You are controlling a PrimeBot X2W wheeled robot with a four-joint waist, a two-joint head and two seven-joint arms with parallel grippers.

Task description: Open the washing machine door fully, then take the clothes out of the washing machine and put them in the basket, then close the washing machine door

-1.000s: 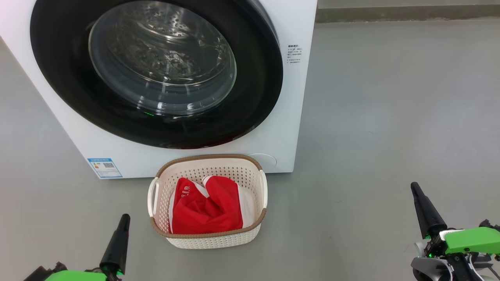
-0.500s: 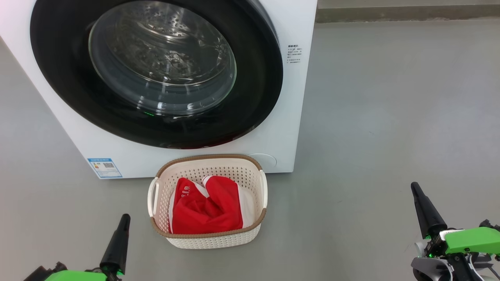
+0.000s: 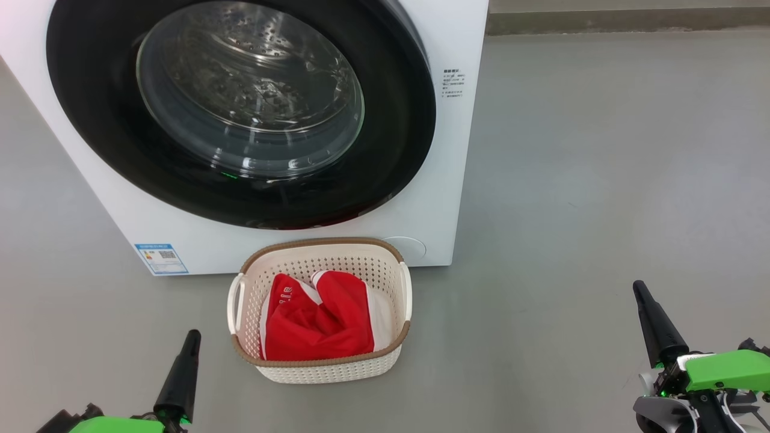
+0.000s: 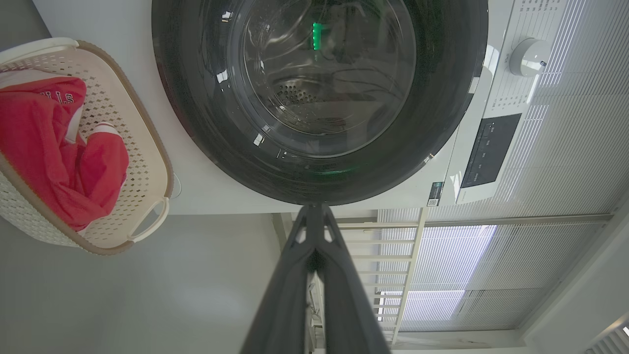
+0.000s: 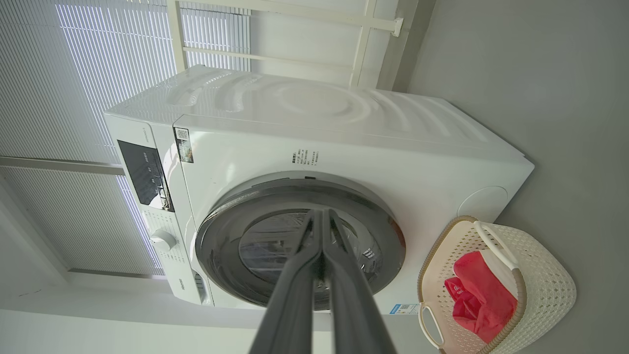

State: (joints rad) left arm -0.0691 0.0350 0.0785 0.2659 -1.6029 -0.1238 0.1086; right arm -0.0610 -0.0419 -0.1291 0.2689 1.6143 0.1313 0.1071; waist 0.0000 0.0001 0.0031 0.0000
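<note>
1. Lying crumpled in the basket (image 3: 325, 373) is a red-and-white garment (image 3: 313, 328); the basket sits on the floor (image 3: 571, 180) just in front of the washing machine (image 3: 436, 198), whose washing machine door (image 3: 249, 90) is shut flush.
2. Nothing has shifted since the earlier frames.
3. The left gripper (image 3: 192, 334) and right gripper (image 3: 638, 287) each have fingers pressed together, holding nothing; 1 stands on each side of the basket, apart from it.

We take this for a laundry corner, perhaps in a home or a mock-up room; we cannot tell which. A white washing machine (image 5: 344, 142) stands on a bare grey floor (image 3: 601, 180), slatted blinds (image 5: 73, 88) hang behind it, and a basket (image 3: 325, 374) of red clothes (image 3: 313, 328) sits just before it.
</note>
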